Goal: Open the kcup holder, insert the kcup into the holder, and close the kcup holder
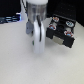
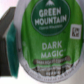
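1. A pale, whitish tabletop (image 1: pixel 20 60) fills most of the exterior view, with dark, blurred clutter along the far edge behind it.
2. The arm's white gripper (image 1: pixel 38 42) hangs over the table near the middle of the exterior view, just beside the kcup holder (image 1: pixel 61 31), which sits toward the exterior view's right.
3. The kcup holder shows as a black box with its drawer seemingly pulled out toward the camera; pale round shapes in its top look like pod slots or pods, though blur makes it hard to say which.
4. The wrist view is almost filled by the kcup (image 2: pixel 47 40), its green foil lid reading "Green Mountain" and "Dark Magic", with a white rim around it.
5. With the pod this close under the wrist camera, it is held by the gripper, and a finger shows against its left rim, so the jaws are pinching it.
6. A dark block with a teal edge (image 2: pixel 10 37) stands beside the kcup in the wrist view; it is a gripper finger.
7. The step in hand appears to be the insertion: holder open, pod being carried.
8. The next move calls for lining the kcup over a free round slot, lowering it straight, releasing, then pushing the drawer shut.
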Controlling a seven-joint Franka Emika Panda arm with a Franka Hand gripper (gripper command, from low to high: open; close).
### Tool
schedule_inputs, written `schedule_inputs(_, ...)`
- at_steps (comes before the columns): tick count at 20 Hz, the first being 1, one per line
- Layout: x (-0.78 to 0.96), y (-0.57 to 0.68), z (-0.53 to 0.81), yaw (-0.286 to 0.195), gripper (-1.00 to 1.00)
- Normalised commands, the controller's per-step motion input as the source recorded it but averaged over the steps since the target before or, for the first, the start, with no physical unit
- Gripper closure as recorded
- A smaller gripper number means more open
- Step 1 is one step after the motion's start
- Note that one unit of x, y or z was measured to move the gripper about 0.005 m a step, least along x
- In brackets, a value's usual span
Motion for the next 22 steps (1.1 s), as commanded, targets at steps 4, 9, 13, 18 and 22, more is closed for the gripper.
schedule_inputs(4,0.02,0.43,0.81,0.002,1.00)
schedule_inputs(9,0.02,0.55,0.68,0.018,1.00)
schedule_inputs(13,0.01,0.62,0.55,0.016,1.00)
schedule_inputs(18,0.05,0.65,0.43,0.006,1.00)
schedule_inputs(22,0.07,0.65,0.32,0.002,1.00)
